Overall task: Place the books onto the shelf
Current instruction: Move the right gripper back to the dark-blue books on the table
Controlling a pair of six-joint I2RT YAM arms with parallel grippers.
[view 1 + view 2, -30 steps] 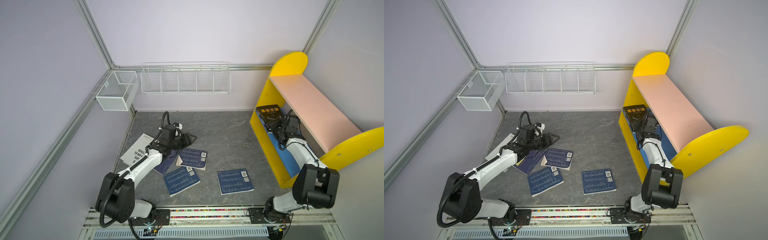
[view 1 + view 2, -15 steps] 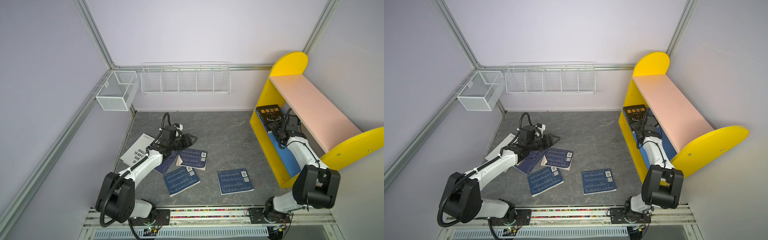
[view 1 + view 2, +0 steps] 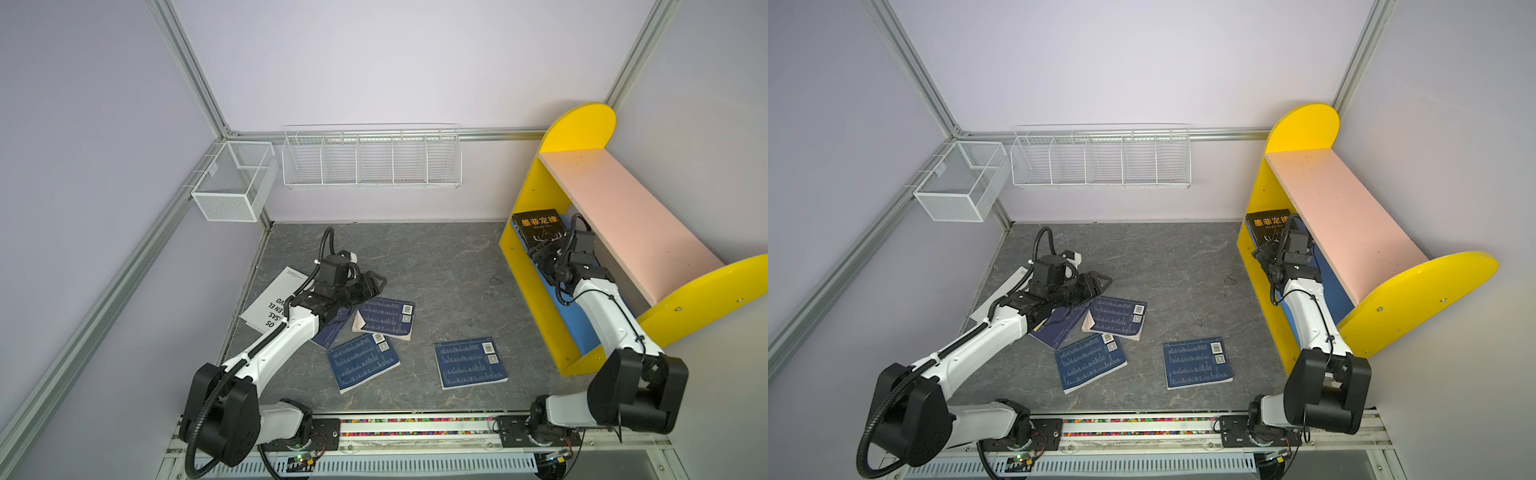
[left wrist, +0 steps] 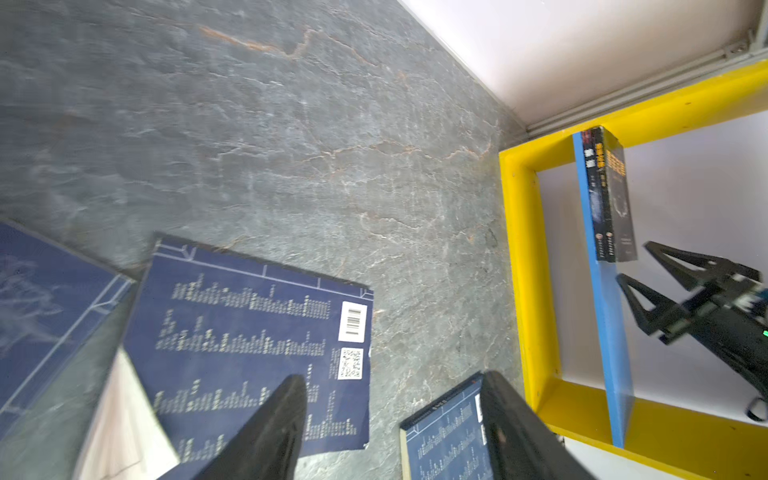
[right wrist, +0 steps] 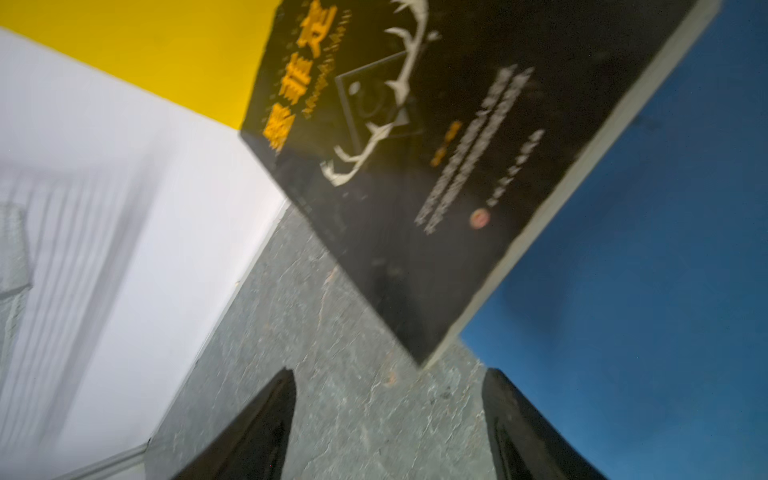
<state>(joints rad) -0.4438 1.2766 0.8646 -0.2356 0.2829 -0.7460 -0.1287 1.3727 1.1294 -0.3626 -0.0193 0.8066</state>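
— Where are the books?
— I see a black book [image 3: 539, 226] lying at the far end of the shelf's [image 3: 582, 129] blue board [image 3: 582, 328]. Navy books [image 3: 469, 362] and a white book [image 3: 270, 303] lie on the table [image 3: 440, 266], toward its left edge.
— Grippers?
— Both are released and empty. My right gripper [image 3: 538, 254] hovers just beside the black book. My left gripper [image 3: 380, 283] hangs over the navy books.

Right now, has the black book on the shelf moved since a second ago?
No. The black book lies where it was on the shelf's blue lower board, its corner equally close to the yellow far panel.
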